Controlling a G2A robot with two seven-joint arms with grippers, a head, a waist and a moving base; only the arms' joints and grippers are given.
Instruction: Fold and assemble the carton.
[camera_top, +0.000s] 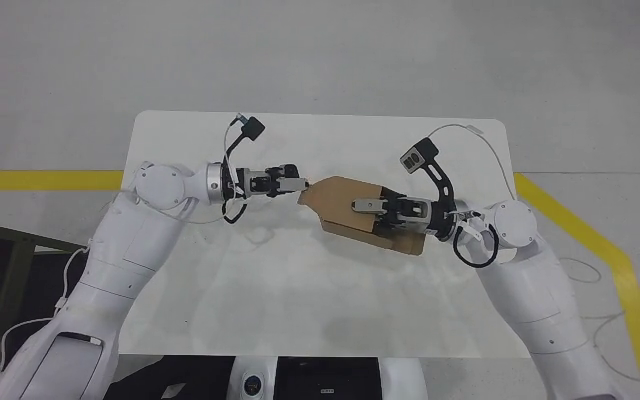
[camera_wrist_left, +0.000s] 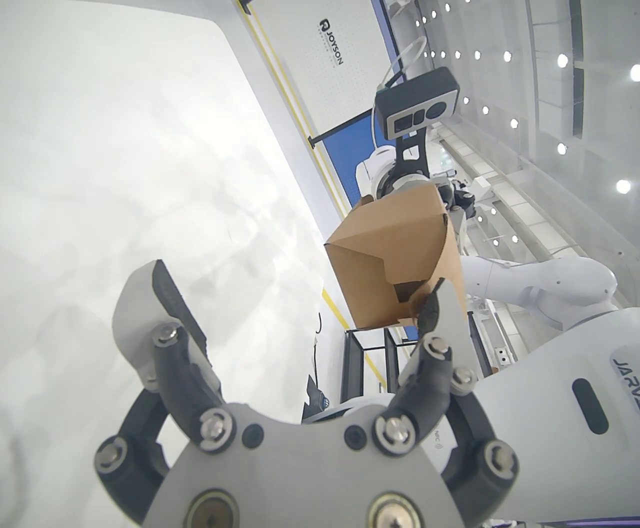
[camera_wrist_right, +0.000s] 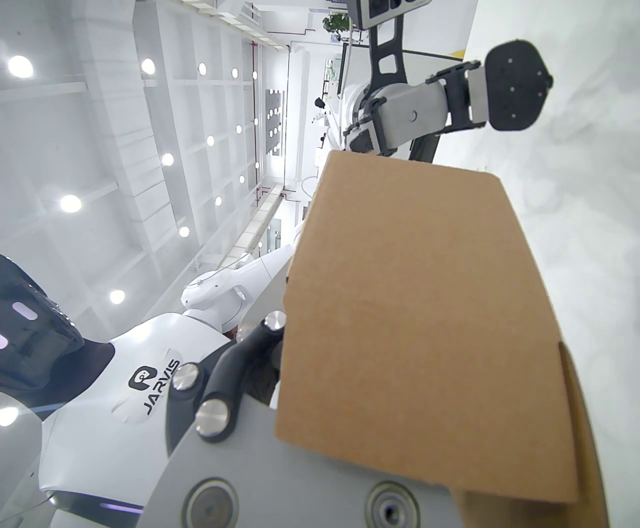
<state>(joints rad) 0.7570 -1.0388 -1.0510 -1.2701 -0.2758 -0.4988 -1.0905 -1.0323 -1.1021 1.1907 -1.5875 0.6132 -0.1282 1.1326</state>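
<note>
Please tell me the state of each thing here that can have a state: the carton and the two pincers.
carton: partly assembled, end flaps folded in, a small gap not closed.
left pincer: open, one finger close to the carton's end.
right pincer: shut on the carton.
</note>
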